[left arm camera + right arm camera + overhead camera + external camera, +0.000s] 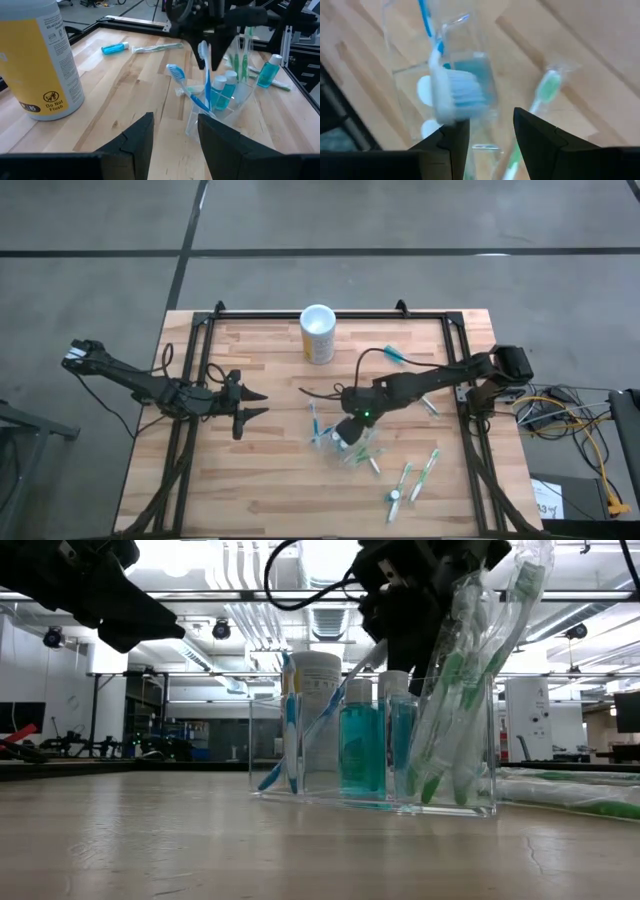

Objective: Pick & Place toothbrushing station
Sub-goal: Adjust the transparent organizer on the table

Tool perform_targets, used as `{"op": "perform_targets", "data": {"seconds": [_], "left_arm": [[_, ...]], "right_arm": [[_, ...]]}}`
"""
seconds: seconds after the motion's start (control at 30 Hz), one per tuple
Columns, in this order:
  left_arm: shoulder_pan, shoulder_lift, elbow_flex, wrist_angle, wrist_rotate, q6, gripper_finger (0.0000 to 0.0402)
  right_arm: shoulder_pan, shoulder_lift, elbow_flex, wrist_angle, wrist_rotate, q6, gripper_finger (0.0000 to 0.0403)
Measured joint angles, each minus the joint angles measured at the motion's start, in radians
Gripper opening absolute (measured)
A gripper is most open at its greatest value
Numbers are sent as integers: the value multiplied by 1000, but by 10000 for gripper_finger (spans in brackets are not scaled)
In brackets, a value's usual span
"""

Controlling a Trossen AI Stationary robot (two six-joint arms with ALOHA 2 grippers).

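Here, "Do Not Flush" read on the yellow canister (37,60) beside the open left gripper (175,142), clear holder (375,755) under the right gripper (487,137), jaws parted, gripping nothing visible.

left gripper (252,404) parted, right gripper (345,430) lowered

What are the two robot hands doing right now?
Left gripper: open, holding nothing.
Right gripper: open above the toothbrushing station, holding nothing.
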Motion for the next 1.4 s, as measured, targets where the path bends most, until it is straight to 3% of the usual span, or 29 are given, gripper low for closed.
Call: {"op": "perform_targets", "data": {"seconds": [0.37,0.5,0.83,0.97,1.27,1.4], "left_arm": [[0,0,0,0,0,0,159],[0,0,0,0,0,0,158],[0,0,0,1,0,0,158],[0,0,0,0,0,0,159],[0,0,0,0,0,0,158],[0,0,0,0,0,0,158]], "right_arm": [[-10,-195,0,-170,239,-3,157],[-4,-282,0,-202,300,-73,169],[49,-404,0,-156,301,-199,189],[73,-399,-3,-149,297,-201,189],[146,-349,-1,-30,238,-387,189],[142,-315,-2,-22,171,-407,188]]}}
